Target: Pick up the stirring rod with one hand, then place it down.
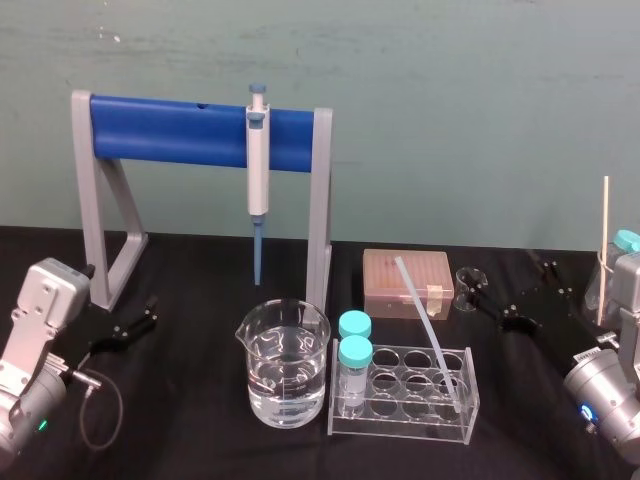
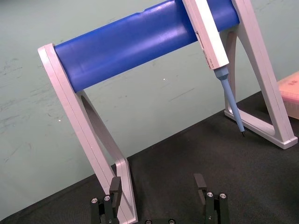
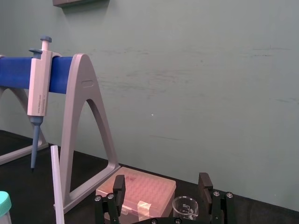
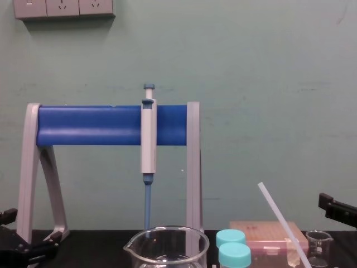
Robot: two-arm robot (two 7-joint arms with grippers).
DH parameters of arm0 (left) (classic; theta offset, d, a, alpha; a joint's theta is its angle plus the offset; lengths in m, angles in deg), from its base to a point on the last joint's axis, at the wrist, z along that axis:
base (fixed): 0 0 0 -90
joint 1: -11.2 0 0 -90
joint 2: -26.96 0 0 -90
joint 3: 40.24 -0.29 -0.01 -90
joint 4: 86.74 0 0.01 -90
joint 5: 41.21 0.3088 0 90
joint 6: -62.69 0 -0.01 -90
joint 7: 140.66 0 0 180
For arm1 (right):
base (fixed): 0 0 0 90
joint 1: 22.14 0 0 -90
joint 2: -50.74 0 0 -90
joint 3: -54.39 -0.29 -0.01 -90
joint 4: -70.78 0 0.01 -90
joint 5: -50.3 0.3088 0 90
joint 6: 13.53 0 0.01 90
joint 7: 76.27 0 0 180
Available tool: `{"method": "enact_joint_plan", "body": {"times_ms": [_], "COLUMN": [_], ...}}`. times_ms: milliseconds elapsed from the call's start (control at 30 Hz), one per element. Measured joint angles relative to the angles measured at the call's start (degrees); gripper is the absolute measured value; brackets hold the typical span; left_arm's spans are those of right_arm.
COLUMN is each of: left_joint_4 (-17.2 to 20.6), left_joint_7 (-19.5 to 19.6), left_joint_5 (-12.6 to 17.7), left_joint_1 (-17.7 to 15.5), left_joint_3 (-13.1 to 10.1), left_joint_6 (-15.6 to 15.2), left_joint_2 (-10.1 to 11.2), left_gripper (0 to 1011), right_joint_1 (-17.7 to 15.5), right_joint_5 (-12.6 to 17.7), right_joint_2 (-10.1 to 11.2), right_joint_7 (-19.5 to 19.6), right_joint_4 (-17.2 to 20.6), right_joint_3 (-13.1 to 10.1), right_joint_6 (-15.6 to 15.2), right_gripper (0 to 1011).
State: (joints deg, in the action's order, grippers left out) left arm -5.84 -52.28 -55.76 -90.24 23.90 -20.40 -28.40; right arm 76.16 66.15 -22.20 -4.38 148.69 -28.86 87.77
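Observation:
The stirring rod (image 1: pixel 430 335) is a thin translucent whitish stick. It leans in the clear tube rack (image 1: pixel 400 428), with its lower end in a right-hand hole and its top tilted back and to the left. It also appears in the chest view, stirring rod (image 4: pixel 281 220), and the right wrist view, stirring rod (image 3: pixel 56 182). My right gripper (image 1: pixel 520 297) hovers open behind and to the right of the rack, apart from the rod; its fingers (image 3: pixel 119 185) are spread with nothing between them. My left gripper (image 2: pixel 158 186) rests open at the far left near the stand's foot.
A beaker of water (image 1: pixel 285 375) stands left of the rack, and two teal-capped vials (image 1: pixel 354 352) sit in the rack's left end. Behind are a pink tip box (image 1: pixel 405 283), a small beaker (image 1: pixel 468 280) and a pipette (image 1: pixel 258 165) hung on the blue stand (image 1: pixel 170 130). A pale stick (image 1: pixel 604 250) rises at the far right.

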Motion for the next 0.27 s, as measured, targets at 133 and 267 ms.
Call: {"method": "enact_joint_plan", "body": {"times_ms": [133,267], "left_joint_4": [0.00,0.00], "left_joint_7": [0.00,0.00], "left_joint_5": [0.00,0.00], "left_joint_1": [0.00,0.00], "left_joint_3": [0.00,0.00], "left_joint_6": [0.00,0.00], "left_joint_2": [0.00,0.00], "left_gripper": [1000,1000], "right_joint_1": [0.00,0.00], "right_joint_5": [0.00,0.00], "right_joint_2": [0.00,0.00], "right_joint_7": [0.00,0.00], "right_joint_4": [0.00,0.00], "right_joint_3": [0.00,0.00], "right_joint_6": [0.00,0.00], "right_gripper": [1002,1002]}}
